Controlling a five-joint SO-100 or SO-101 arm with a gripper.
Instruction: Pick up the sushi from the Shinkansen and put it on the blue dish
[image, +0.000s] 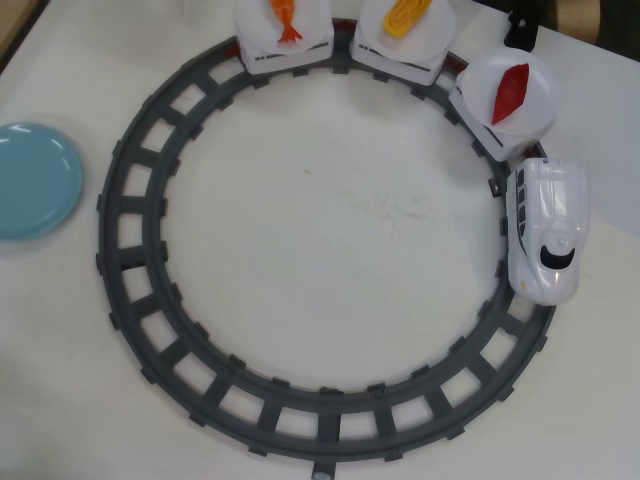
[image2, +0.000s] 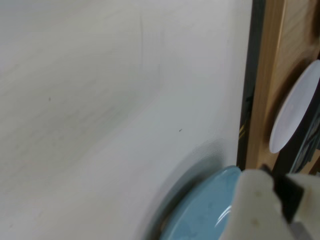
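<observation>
Sushi (image: 509, 92) on Shinkansen (image: 546, 228) plate; blue dish (image: 35, 180) seemingly empty.

Around the train set

We see a grey ring of track (image: 150, 290) on a white table (image: 330, 220), an orange shrimp piece (image: 286, 20) and a yellow egg piece (image: 405, 15) on white plates.

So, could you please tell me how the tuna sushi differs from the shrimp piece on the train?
The tuna sushi is a dark-red, pointed slab; the shrimp piece is orange with a forked tail. In the overhead view, the tuna rides the car directly behind the Shinkansen engine, the shrimp two cars further back, partly cropped by the top edge. Both sit on white plates atop cars.
</observation>
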